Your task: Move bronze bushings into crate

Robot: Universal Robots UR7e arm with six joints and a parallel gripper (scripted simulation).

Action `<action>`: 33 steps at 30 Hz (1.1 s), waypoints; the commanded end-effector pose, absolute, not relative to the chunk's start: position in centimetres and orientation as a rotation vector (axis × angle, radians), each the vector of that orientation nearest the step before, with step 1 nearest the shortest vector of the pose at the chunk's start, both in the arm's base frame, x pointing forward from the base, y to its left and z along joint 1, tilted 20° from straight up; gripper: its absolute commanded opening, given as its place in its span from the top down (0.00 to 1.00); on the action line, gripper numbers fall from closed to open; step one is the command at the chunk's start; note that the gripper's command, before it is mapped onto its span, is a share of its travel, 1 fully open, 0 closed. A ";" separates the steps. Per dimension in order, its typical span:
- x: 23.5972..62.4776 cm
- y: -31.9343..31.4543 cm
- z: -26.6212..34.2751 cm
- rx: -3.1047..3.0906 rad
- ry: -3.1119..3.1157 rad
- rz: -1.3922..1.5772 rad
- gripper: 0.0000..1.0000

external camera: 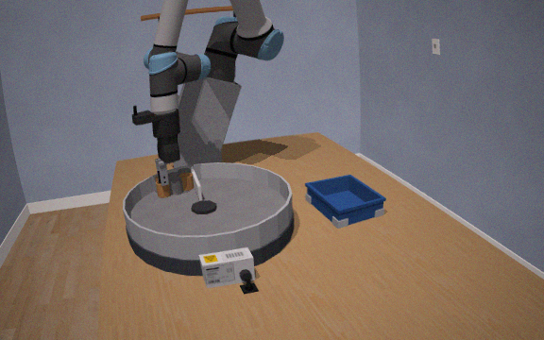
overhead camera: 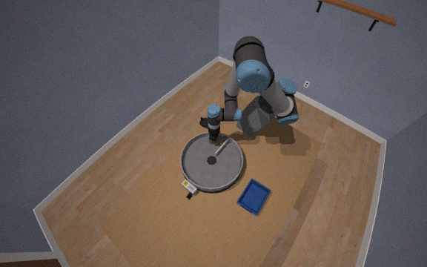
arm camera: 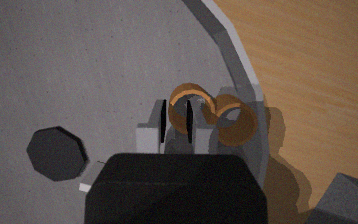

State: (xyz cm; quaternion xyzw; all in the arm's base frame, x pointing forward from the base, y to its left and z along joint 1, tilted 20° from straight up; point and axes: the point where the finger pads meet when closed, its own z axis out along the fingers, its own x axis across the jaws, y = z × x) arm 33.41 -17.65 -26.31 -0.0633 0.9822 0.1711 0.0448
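Observation:
My gripper (overhead camera: 213, 142) (external camera: 173, 177) (arm camera: 176, 112) is partly open, its fingers low among the bushings at the back left of the turntable (overhead camera: 199, 170) (external camera: 244, 219) (arm camera: 80, 65). A bronze bushing (external camera: 162, 190) (arm camera: 190, 87) stands upright; one fingertip overlaps it in the wrist view. Another bronze bushing (arm camera: 240, 137) touches or nearly touches it, beside the turntable wall. A grey bushing (external camera: 177, 185) stands beside them, partly hidden by the gripper. A third bronze bushing (external camera: 186, 181) stands to its right. No bushing shows in the blue crate (overhead camera: 254, 197) (external camera: 376, 204), though its near inner side is hidden.
A pale bar (overhead camera: 222, 147) (external camera: 197, 183) slants inside the turntable, close to the right bronze bushing. The dark hub (overhead camera: 211, 160) (external camera: 204, 207) (arm camera: 57, 154) is at the centre. A white box (overhead camera: 189, 186) (external camera: 227, 269) and a small black stand (external camera: 248, 287) are at the turntable's front.

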 end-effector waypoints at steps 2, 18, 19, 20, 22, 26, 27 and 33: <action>33.4 -17.7 -26.3 -0.193 3.000 0.521 0.55; 33.5 -17.5 -27.0 -0.193 3.000 0.521 0.55; 33.5 -17.5 -27.0 -0.193 3.000 0.521 0.55; 33.5 -17.5 -27.0 -0.193 3.000 0.521 0.55; 33.5 -17.5 -27.0 -0.193 3.000 0.521 0.55; 33.5 -17.3 -27.3 -0.193 3.000 0.521 0.55; 33.5 -17.3 -27.5 -0.193 3.000 0.521 0.55; 33.5 -17.2 -27.6 -0.193 3.000 0.521 0.55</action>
